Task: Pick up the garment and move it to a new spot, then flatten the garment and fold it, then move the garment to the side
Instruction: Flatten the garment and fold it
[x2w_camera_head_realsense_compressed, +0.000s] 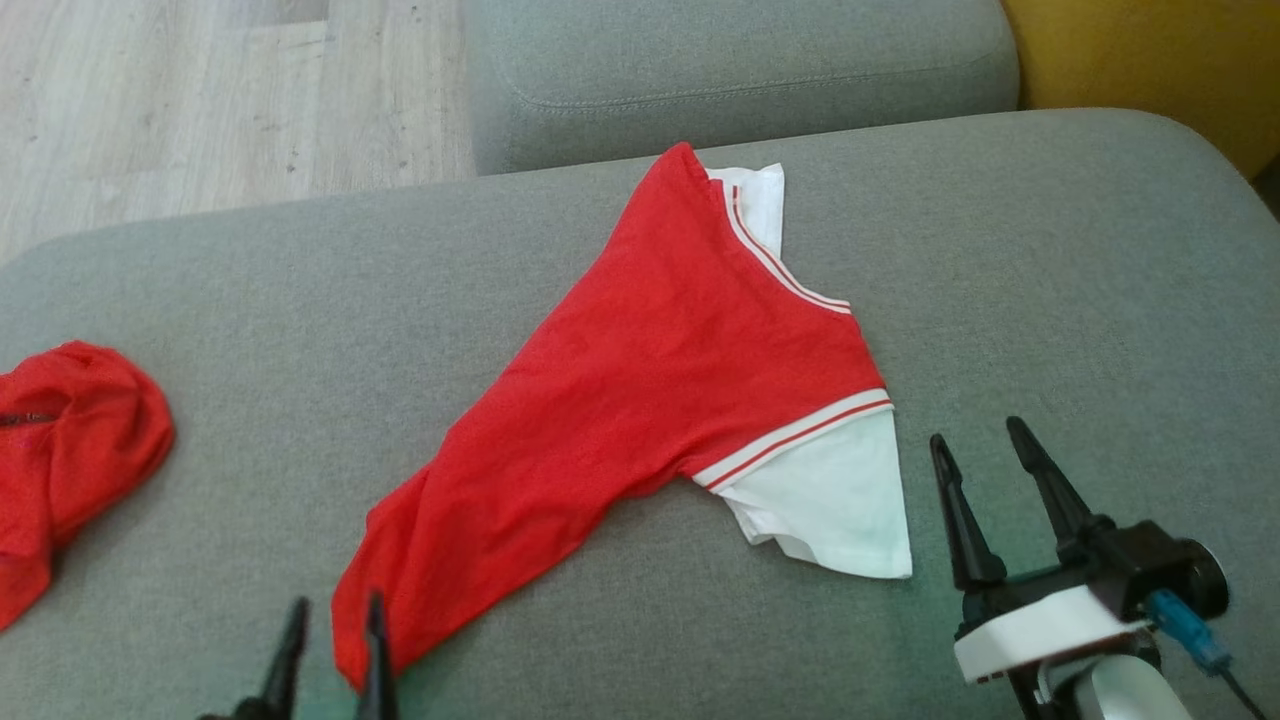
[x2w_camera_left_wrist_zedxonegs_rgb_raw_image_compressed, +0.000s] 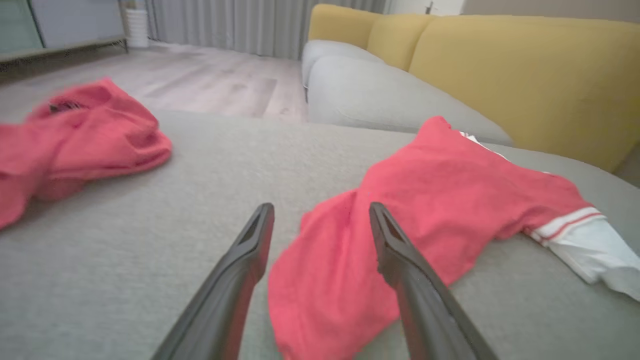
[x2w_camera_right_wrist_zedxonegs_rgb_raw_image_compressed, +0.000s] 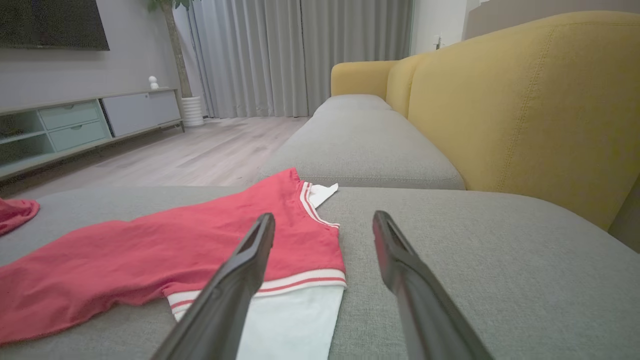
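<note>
- Garment (x2w_camera_head_realsense_compressed: 640, 390) is laid diagonally on the grey sofa cushion (x2w_camera_head_realsense_compressed: 1050, 300).
- Left gripper (x2w_camera_head_realsense_compressed: 337, 600) is held with fingers parted, empty, at the garment's lower end.
- Right gripper (x2w_camera_head_realsense_compressed: 976, 432) is spread wide, empty, just beside the white sleeve (x2w_camera_head_realsense_compressed: 830, 500).
- Red cloth lump (x2w_camera_head_realsense_compressed: 80, 440) is seen well apart, leftward.

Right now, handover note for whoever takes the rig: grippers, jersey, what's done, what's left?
Left gripper: open, empty, at the garment's near hem corner.
Right gripper: open, empty, beside the near white sleeve.
Garment: on the grey seat cushion, neither gripper holding it, hem end bunched, unfolded.
Red cloth lump at far left: not the job's.
Done: no flattening or fold visible. Left: flatten, fold, move aside.
</note>
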